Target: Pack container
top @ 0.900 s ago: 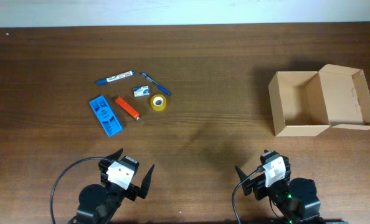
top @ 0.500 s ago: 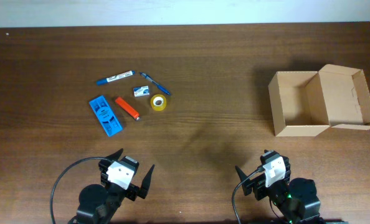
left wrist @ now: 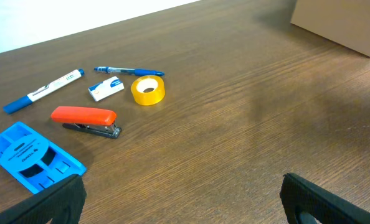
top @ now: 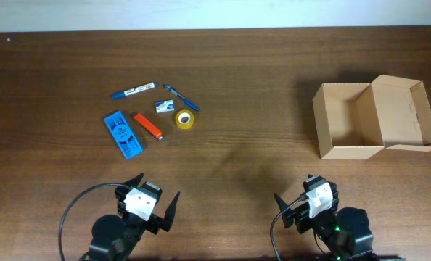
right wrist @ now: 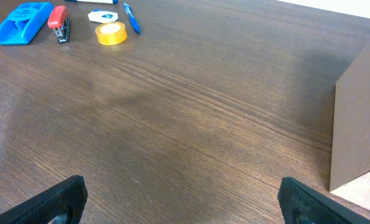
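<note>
Overhead: left end effector (top: 156, 190) and right end effector (top: 295, 190) sit at the near edge of the counter (top: 244, 72), fingers apart, nothing between them. Box (top: 350, 151) lies ahead and to the right of the right end effector, lid flap open and leaning away to the right. Stationery cluster lies ahead of the left end effector: blue case (top: 122, 134), stapler (top: 148, 125), tape (top: 185, 119), white block (top: 164, 106), pen (top: 181, 97), marker (top: 134, 90).

Left wrist: end effector (left wrist: 180, 186) spread wide over bare wood. Blue case (left wrist: 32, 155) nearest, at left; stapler (left wrist: 85, 120), tape (left wrist: 147, 90), white block (left wrist: 106, 89), pen (left wrist: 129, 71), marker (left wrist: 42, 92) beyond. Box (left wrist: 341, 25) corner far right.

Right wrist: end effector (right wrist: 180, 186) spread, empty. Box (right wrist: 359, 124) wall close at right. Tape (right wrist: 111, 33), stapler (right wrist: 59, 23), blue case (right wrist: 22, 15) and pen (right wrist: 131, 18) far ahead-left.
</note>
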{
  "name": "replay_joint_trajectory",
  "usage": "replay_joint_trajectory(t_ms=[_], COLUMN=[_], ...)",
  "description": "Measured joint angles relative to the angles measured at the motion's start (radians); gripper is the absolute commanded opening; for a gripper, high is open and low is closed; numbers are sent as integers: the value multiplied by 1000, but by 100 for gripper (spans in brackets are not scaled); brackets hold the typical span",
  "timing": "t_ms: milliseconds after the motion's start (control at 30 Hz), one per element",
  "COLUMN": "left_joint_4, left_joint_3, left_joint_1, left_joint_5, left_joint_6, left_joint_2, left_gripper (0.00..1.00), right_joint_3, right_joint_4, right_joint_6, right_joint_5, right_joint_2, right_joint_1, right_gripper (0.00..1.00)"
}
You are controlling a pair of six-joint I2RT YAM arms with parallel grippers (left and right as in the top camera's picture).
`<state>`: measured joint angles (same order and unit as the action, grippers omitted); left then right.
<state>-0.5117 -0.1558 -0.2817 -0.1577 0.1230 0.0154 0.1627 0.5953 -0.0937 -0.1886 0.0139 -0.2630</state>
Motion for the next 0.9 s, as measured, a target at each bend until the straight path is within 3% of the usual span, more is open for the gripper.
replay_joint_trajectory(t_ms=[300,467,600,700,900], left_joint_4=[0,0,0,0,0], left_joint_3=[0,0,0,0,0], left_joint_1=[0,0,0,0,0], left_joint_5=[0,0,0,0,0], left_joint_6=[0,0,0,0,0], left_joint_2=[0,0,0,0,-1], left_gripper=[100,100,100,100,100], right_joint_3=[-2,-3,-3,-4,19], right_joint_4=[-40,-135,-115,-145,-208], right_joint_6=[22,275,587,675,714], right_joint_5=[-29,-32,33,58,150], right_joint_2=[0,0,0,0,80], right_joint_1=[0,0,0,0,0], right_gripper=[99,99,99,99,99])
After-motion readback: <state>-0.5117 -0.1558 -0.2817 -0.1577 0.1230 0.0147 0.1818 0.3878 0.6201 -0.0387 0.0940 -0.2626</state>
